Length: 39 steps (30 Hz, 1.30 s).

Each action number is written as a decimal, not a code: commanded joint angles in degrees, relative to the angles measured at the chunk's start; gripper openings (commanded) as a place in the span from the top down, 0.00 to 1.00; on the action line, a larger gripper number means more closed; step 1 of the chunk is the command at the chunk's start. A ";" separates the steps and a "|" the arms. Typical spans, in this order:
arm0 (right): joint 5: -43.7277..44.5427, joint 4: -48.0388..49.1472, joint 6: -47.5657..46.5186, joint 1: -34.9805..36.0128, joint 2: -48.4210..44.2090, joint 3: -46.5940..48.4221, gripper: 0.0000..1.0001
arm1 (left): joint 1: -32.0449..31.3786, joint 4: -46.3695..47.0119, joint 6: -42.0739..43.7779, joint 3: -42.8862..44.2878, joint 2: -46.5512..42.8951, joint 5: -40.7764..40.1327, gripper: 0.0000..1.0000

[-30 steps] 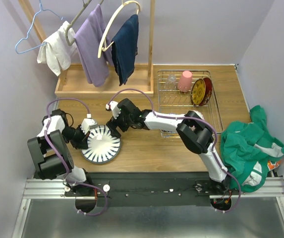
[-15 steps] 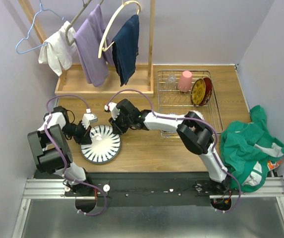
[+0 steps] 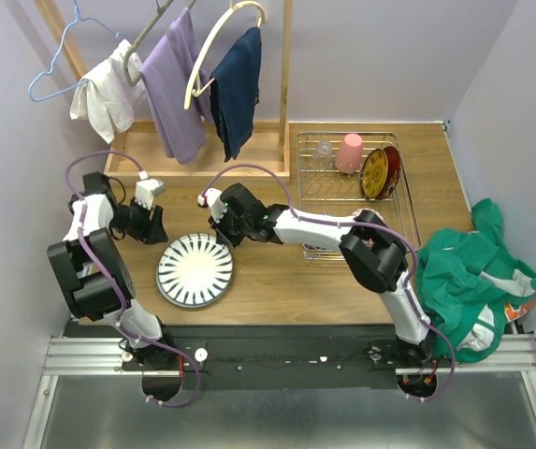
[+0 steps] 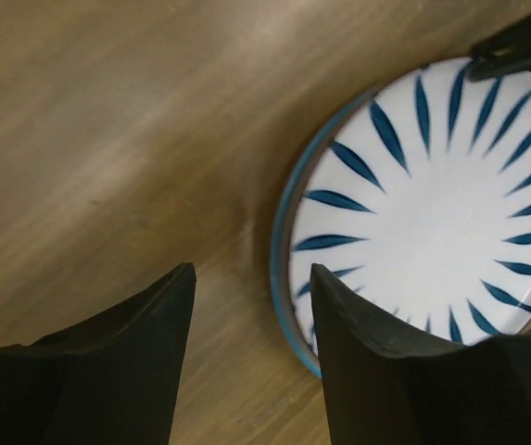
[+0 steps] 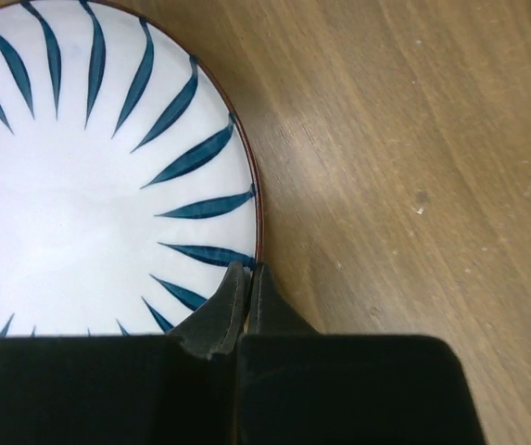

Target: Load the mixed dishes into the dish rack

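The white plate with dark blue stripes (image 3: 195,270) lies on top of another plate on the wooden table. My right gripper (image 3: 223,237) is at its far rim, and in the right wrist view the gripper (image 5: 249,271) is shut with the plate's (image 5: 89,185) edge pinched between its tips. My left gripper (image 3: 158,229) stands open just left of the plate, and in the left wrist view its fingers (image 4: 251,278) straddle bare wood beside the lower plate's (image 4: 432,213) blue edge. The dish rack (image 3: 408,220) at the back right holds a pink cup (image 3: 350,152) and a red floral plate (image 3: 380,173) on edge.
A wooden clothes-rack tray (image 3: 193,164) with hanging garments stands behind the plate. A green cloth (image 3: 473,271) lies heaped at the table's right edge. A clear glass (image 3: 322,154) stands in the rack beside the cup.
My left gripper has let go of the striped plate, opened and moved toward the back of the table. My right gripper has shut on the plate's far rim. The plate now lies flatter.
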 commanded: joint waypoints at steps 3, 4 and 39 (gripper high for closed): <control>-2.61 -4.29 -8.28 -0.31 -6.00 -0.44 0.99 | 0.92 -0.03 -0.32 3.72 -2.51 5.57 0.34; -3.05 -4.47 -8.37 -0.22 -6.00 -0.09 1.00 | 0.66 -0.82 0.48 3.98 -2.51 5.48 0.34; -8.95 0.19 -11.37 -0.22 -8.11 0.35 1.00 | -7.61 -30.53 24.83 15.15 14.54 16.12 0.85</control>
